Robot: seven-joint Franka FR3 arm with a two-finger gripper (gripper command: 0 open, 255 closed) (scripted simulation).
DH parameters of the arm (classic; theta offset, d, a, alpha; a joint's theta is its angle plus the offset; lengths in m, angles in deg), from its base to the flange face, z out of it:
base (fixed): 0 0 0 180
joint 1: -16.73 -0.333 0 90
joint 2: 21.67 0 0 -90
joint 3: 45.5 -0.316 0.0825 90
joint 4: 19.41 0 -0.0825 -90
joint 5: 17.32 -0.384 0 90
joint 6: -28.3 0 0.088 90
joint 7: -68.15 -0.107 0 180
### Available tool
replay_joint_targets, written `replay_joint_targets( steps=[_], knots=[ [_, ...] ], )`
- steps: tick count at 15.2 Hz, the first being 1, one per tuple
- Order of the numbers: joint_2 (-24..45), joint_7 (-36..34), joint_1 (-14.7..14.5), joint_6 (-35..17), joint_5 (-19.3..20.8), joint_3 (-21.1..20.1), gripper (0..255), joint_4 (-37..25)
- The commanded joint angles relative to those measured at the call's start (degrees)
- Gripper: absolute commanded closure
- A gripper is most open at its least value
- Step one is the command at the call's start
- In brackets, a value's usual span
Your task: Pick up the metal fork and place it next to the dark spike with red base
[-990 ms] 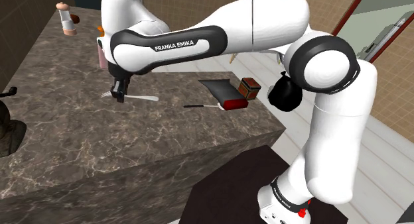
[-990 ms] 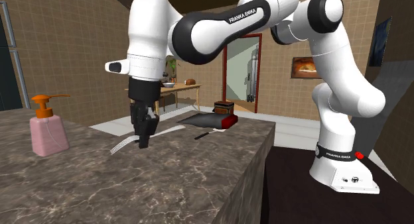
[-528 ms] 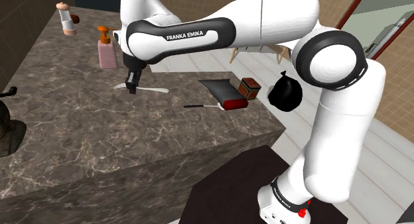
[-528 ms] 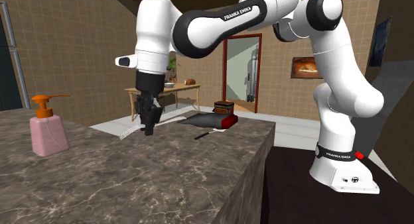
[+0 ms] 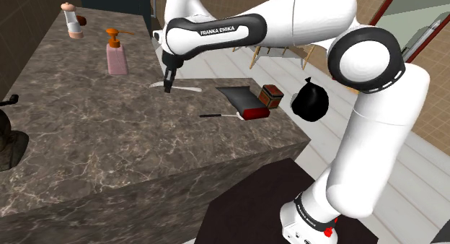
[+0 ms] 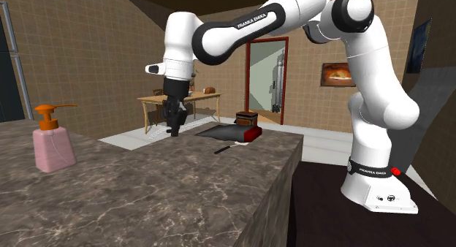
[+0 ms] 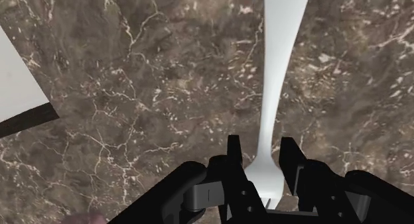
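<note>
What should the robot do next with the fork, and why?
Probably carry the fork sideways toward the shoulder view's right, to the dark spike with red base, and only then lower it. The gripper has its fingers clasped on the fork, but a stretch of bare counter lies between the fork and the spike.

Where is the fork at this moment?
In the shoulder view the white fork is clasped in the gripper over the marble counter, between the pink soap bottle and the dark spike with red base.
</note>
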Motion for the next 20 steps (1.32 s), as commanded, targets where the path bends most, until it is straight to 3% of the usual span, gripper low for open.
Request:
replay_joint_targets(
  steps=[1, 11, 20],
  knots=[
    [0.0, 2.71, 1.75, 0.01, -0.66, 0.61, 255, -0.14],
    [1.77, 15.69, 10.26, 0.94, -3.63, 3.72, 255, -3.03],
    [7.58, 26.09, 17.18, 4.39, -5.56, 6.15, 255, -12.1]
  ],
)
